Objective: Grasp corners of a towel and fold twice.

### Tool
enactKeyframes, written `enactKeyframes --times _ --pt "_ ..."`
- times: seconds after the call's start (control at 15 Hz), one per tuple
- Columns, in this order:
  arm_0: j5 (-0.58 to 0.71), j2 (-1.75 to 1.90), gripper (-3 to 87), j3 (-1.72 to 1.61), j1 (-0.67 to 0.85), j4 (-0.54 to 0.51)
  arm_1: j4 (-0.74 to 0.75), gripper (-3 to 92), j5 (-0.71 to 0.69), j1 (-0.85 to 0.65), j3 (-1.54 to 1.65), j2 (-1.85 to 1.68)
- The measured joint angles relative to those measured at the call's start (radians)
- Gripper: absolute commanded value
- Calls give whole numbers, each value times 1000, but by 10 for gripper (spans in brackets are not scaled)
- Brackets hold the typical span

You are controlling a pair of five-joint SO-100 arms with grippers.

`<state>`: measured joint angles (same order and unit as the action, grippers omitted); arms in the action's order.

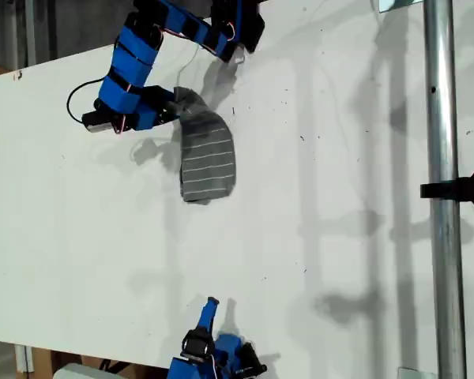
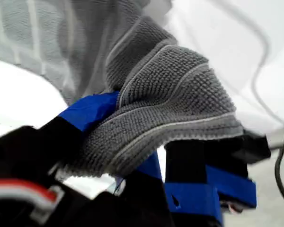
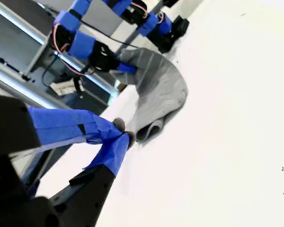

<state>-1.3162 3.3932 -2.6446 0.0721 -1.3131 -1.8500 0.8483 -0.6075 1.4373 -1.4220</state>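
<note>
1. You have one towel (image 1: 208, 162) on the white table (image 1: 340, 237), lying in the upper part of the exterior view, left of centre. It is bunched and folded over itself rather than spread flat, and its upper end is lifted off the surface.
2. You have two blue arms. My first gripper (image 1: 176, 106) is clenched on the towel's raised end; in the first wrist view the grey striped cloth (image 2: 170, 109) drapes over the blue jaw. Which corner it holds, you cannot tell.
3. My second gripper (image 1: 211, 304) sits at the bottom edge of the exterior view, well apart from the towel. Its taped tips (image 3: 120, 137) meet with nothing between them.
4. One metal pole (image 1: 442, 189) runs down the exterior view's right side, carrying a black clamp (image 1: 462, 189).
5. A black cable (image 1: 75, 99) loops beside the first arm.
</note>
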Motion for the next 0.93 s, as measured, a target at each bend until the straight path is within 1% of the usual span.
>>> enactKeyframes --times 0.13,0.27,0.33,0.4,0.47,0.53,0.6,0.67,0.73,0.8,0.93 --pt "0 0 -28 0 0 0 80 -4 9 121 -137 -8" --pt "0 0 -28 -5 0 0 218 -4 60 189 -144 -2" --pt "0 0 -28 -8 3 0 281 35 75 216 -144 17" --pt "0 5 -28 -12 2 0 339 195 80 230 -143 31" --pt "0 5 -28 -12 -2 0 420 253 81 232 -133 31" --pt "0 6 -28 -12 -6 0 517 468 83 236 -115 28" --pt "0 8 -28 -12 -6 0 595 356 83 238 -106 8" --pt "0 8 -28 -12 -6 0 637 186 83 230 -101 -40" --pt "0 12 -28 -12 -6 0 646 130 83 204 -83 -115" --pt "0 15 -28 -15 -6 0 641 98 83 161 -51 -213" --pt "0 31 -28 -35 -8 0 627 7 81 46 83 -459"
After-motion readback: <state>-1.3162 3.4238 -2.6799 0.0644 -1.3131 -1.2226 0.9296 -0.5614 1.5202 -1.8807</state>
